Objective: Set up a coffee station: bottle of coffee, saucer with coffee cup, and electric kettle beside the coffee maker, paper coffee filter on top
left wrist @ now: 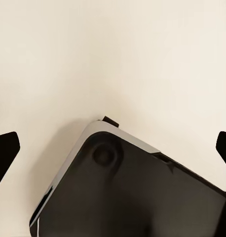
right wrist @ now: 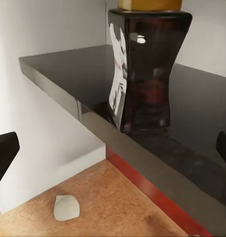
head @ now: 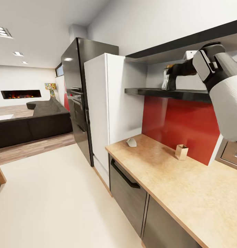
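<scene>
On the desk [head: 187,186], nearest thing is a little wooden box [head: 181,152], then the filter [head: 131,142] further back by the white cabinet. Up on the shelf [head: 156,91] stands the bottle [right wrist: 145,74], right hand [right wrist: 113,148] spread wide just short of it. Left hand [left wrist: 113,148] is spread too, over bare floor.

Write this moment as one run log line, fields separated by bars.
phase: reaching for bottle of coffee | bottle: upright on kitchen shelf | right gripper: open, at bottle, not closed | paper coffee filter: on kitchen countertop
</scene>
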Controlling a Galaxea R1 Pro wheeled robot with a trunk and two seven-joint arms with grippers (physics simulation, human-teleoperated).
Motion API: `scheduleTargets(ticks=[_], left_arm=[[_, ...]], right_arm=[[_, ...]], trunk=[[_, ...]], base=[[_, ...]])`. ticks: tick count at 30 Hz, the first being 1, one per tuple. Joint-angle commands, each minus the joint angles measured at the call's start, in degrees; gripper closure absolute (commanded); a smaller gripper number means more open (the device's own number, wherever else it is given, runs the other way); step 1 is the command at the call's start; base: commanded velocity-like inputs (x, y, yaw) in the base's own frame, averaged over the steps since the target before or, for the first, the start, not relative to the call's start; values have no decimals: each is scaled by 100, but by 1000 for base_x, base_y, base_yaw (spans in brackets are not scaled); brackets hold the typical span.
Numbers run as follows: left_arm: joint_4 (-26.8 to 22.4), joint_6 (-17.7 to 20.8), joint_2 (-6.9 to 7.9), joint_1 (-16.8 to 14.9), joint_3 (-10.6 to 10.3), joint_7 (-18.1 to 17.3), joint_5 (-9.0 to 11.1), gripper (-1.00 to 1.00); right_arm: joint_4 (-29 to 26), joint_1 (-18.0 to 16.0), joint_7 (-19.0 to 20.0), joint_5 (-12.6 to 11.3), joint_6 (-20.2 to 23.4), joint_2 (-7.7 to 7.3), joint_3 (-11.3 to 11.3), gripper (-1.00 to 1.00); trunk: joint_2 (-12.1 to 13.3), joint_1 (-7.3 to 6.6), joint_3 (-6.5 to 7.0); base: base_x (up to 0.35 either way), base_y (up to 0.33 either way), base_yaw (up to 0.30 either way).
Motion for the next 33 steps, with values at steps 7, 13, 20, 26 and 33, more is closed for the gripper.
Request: scheduleTargets(ticks=[7,13,20,26,33], left_arm=[[9,-16,-2,-2,22,1,-13,-100],[7,-10,-2,-2,22,1,-19,-100],[11,-10,-2,-2,22,1,-17,-100],[11,-9,-2,-2,22,1,-13,-100],[10,-9,0,-2,23,1,-13,-100]], right_arm=[[385,-303,-7,-87,87,21,26,-100],[811,-435,-6,-305,-118,20,27,-100],[980,-450,29,-353,-444,8,28,-100],[993,-451,115,-344,-678,19,45,-100],[1005,-447,137,-290,-1039,54,99,-100]], trunk=[[-3,2,-3],[-3,2,-3],[-3,2,-3],[-3,2,-3],[-3,2,-3]], base=[[0,0,0],[0,0,0],[0,0,0],[0,0,0],[4,0,0]])
